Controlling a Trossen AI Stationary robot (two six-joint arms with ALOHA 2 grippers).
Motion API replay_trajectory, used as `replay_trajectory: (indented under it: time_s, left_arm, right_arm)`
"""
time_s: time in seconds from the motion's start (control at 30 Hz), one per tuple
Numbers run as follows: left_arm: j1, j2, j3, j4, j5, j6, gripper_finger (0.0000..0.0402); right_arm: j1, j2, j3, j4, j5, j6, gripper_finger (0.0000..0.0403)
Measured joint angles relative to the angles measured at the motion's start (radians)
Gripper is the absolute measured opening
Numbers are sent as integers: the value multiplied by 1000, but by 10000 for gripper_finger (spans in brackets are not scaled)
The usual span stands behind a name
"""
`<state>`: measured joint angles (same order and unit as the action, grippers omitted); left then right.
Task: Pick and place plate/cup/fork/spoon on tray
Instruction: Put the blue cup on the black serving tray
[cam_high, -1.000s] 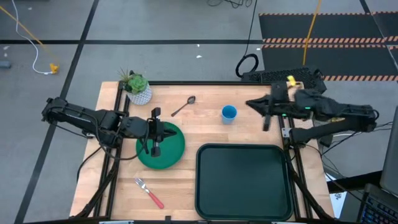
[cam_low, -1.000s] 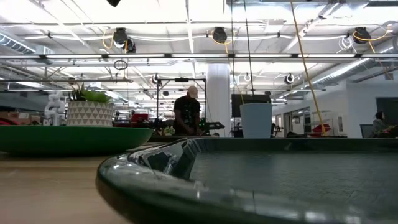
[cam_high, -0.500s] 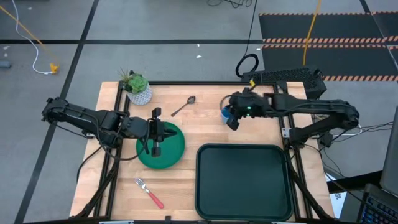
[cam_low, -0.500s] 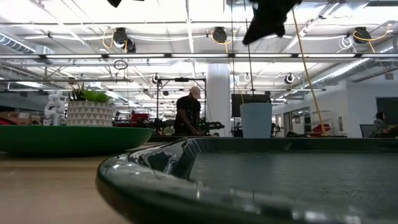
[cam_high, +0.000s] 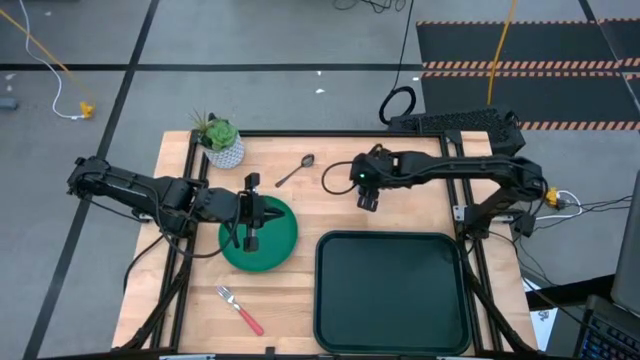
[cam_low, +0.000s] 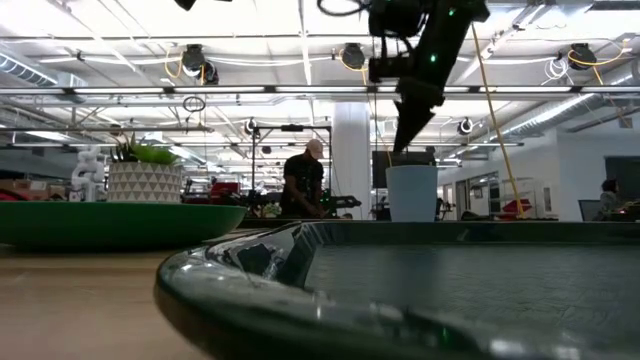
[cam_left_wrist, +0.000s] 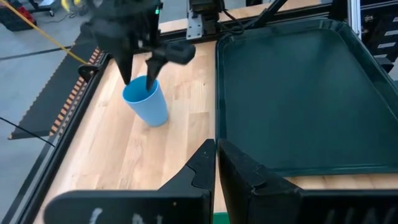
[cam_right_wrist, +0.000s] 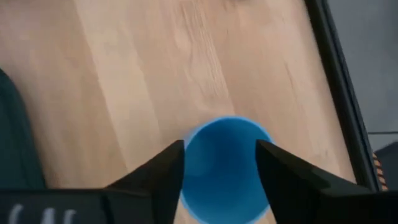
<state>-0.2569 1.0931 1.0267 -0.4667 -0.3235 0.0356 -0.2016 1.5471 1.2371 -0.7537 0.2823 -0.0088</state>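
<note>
Right hand (cam_high: 366, 192) sits directly over the cup (cam_left_wrist: 147, 102), fingers spread, one on each side of the rim; in the right wrist view the cup (cam_right_wrist: 227, 163) lies between the two fingers (cam_right_wrist: 158, 176), not yet pinched. Left wrist view shows one finger outside the cup wall and the other dipping at or just inside the rim. Cup stands upright on the worktop (cam_high: 330, 215), just beyond the tray's far edge, near the worktop's middle. In the low view the right hand (cam_low: 408, 125) hangs just above the cup (cam_low: 411, 193).

Left hand (cam_high: 250, 222) hovers over the plate (cam_high: 275, 240), fingers closed together, holding nothing. Plate lies on the worktop left of the tray (cam_high: 392, 292), apart from it.

Spoon (cam_high: 296, 170) lies on the worktop between the plant pot (cam_high: 223, 146) and the cup, well apart from the right hand. Fork (cam_high: 240, 310) lies near the front edge, below the plate, left of the tray.

Person (cam_low: 303, 182) stands far off in the room behind.
</note>
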Motion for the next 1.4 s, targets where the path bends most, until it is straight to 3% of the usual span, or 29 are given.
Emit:
replay_trajectory:
  time_s: [0.27,0.53,0.67,0.87,1.07,1.4]
  left_arm:
    - [0,0,0,-1,1,19,24]
    - [0,0,0,-1,4,32,24]
    - [0,0,0,-1,4,32,24]
    - [0,0,0,-1,4,32,24]
    - [0,0,0,-3,4,34,24]
    - [0,0,0,-3,4,34,24]
  right_arm:
    - [-22,31,-6,-5,-48,18,225]
    - [-40,35,-68,-5,-55,42,192]
    - [-40,34,-81,-7,-90,49,148]
    - [-39,30,-85,-59,-104,78,25]
    - [24,-5,-48,-198,-86,271,4]
    - [268,-6,191,-566,-103,626,1]
